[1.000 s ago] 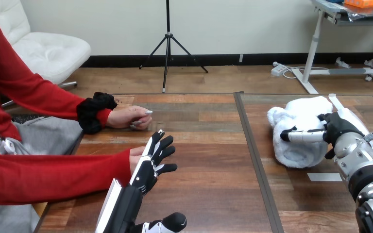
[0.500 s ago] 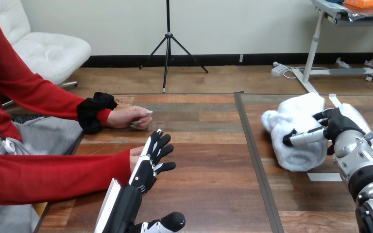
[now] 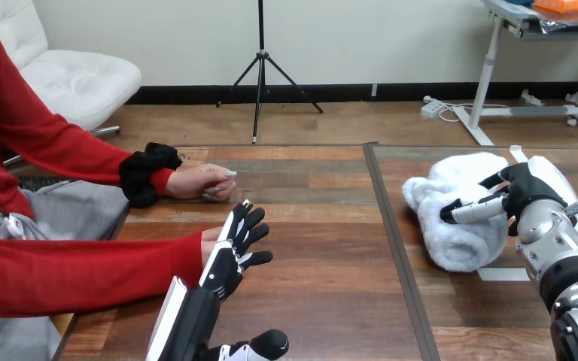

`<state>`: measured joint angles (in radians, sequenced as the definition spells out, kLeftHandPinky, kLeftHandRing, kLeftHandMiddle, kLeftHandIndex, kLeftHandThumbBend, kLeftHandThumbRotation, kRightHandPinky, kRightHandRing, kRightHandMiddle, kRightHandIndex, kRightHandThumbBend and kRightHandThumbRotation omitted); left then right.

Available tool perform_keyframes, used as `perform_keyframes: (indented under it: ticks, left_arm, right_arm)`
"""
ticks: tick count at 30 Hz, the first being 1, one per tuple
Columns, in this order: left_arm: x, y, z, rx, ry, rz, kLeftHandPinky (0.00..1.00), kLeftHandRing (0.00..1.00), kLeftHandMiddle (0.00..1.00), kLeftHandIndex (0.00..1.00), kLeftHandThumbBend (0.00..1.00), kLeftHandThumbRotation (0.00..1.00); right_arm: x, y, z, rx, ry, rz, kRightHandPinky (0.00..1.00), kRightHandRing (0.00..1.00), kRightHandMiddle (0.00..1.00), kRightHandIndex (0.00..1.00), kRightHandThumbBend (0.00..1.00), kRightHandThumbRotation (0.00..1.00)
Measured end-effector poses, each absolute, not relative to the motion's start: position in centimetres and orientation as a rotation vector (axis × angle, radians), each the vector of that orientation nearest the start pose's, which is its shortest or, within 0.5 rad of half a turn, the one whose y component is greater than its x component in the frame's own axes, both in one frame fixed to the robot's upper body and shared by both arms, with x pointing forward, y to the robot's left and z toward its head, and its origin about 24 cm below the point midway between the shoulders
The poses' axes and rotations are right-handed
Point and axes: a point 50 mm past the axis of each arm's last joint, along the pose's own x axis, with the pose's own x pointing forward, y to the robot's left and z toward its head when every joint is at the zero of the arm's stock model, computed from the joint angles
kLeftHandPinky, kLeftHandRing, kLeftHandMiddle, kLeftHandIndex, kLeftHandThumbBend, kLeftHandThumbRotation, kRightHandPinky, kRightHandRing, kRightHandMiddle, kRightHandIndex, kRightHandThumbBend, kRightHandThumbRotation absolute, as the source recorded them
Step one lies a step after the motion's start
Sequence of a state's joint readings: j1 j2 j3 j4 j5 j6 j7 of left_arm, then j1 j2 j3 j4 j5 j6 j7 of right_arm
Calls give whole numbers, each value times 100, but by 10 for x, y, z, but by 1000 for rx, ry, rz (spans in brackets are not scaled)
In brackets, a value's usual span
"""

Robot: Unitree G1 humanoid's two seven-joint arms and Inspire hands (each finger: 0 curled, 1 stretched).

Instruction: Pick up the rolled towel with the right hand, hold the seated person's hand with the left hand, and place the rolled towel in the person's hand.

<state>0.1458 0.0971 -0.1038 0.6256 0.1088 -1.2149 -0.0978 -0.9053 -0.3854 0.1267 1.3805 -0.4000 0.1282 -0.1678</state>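
1. The rolled towel (image 3: 451,226), white and fluffy, is located on the right half of the wooden table (image 3: 323,248), at 3 o'clock from the dark seam (image 3: 388,226) that divides the tabletop.
2. The right hand (image 3: 525,194) is closed around the rolled towel from its 3 o'clock side. The thumb (image 3: 476,212) is laid across the near face of the roll, and the fingers (image 3: 497,179) are curled over its top.
3. The ends of those fingers are hidden behind the towel. It cannot be determined whether the roll's underside rests on the table or is raised clear of it.
4. A strip of white tape (image 3: 503,274) is seen on the tabletop at 5 o'clock from the towel, just beside its lower edge.
5. The left hand (image 3: 233,252) is positioned at 8 o'clock from the table's centre, on edge, palm facing right, with its fingers extended and spread. Nothing is gripped by it.
6. The person's nearer hand (image 3: 209,242) lies under the left hand and is largely covered. A narrow part is exposed at 9 o'clock from the robot's palm, next to a red sleeve. Contact between the two cannot be confirmed.
7. The person's farther hand (image 3: 199,182) rests on the table at 11 o'clock from the left hand, loosely closed and well apart from the towel.
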Motion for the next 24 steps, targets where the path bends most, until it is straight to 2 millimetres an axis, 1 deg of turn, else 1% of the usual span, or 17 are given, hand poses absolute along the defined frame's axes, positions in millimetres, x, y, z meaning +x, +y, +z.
perform_keyframes:
  ticks: [2, 5, 8, 10, 12, 15, 16, 19, 21, 24]
  left_arm:
    - [167, 142, -12, 147, -434, -282, 78, 90, 94, 99, 100, 77]
    - [167, 142, -12, 147, -434, -282, 78, 90, 94, 99, 100, 77]
    - [167, 142, -12, 147, -434, -283, 78, 90, 94, 99, 100, 77]
    - [167, 142, -12, 147, -434, -283, 78, 90, 94, 99, 100, 77]
    - [167, 142, -12, 147, -434, -283, 78, 90, 94, 99, 100, 76]
    - [167, 142, -12, 147, -434, -283, 78, 90, 94, 99, 100, 77]
    - [167, 142, -12, 147, -434, -283, 78, 90, 94, 99, 100, 77]
    - [167, 142, -12, 148, -434, -284, 77, 90, 94, 99, 100, 77]
    - [167, 142, -12, 148, -434, -284, 78, 91, 95, 99, 100, 77]
    - [167, 141, -12, 148, -435, -286, 79, 91, 95, 99, 100, 77]
  right_arm:
    - [365, -256, 45, -879, 543, -225, 30, 39, 47, 55, 82, 0]
    - [365, -257, 45, -874, 538, -229, 26, 34, 42, 51, 80, 0]
    - [365, -257, 45, -872, 532, -231, 25, 34, 41, 45, 79, 0]
    - [365, -257, 44, -872, 525, -229, 26, 35, 42, 45, 77, 0]
    - [364, -256, 44, -872, 519, -227, 26, 35, 41, 42, 75, 0]
    - [364, -256, 42, -873, 513, -224, 26, 34, 40, 39, 73, 0]
    - [363, -256, 42, -873, 511, -224, 26, 34, 40, 38, 72, 0]
    - [363, -256, 41, -871, 503, -224, 25, 34, 40, 43, 71, 0]
    - [362, -256, 40, -869, 497, -221, 24, 32, 38, 40, 67, 0]
    - [362, -257, 40, -868, 483, -215, 23, 31, 37, 38, 66, 0]
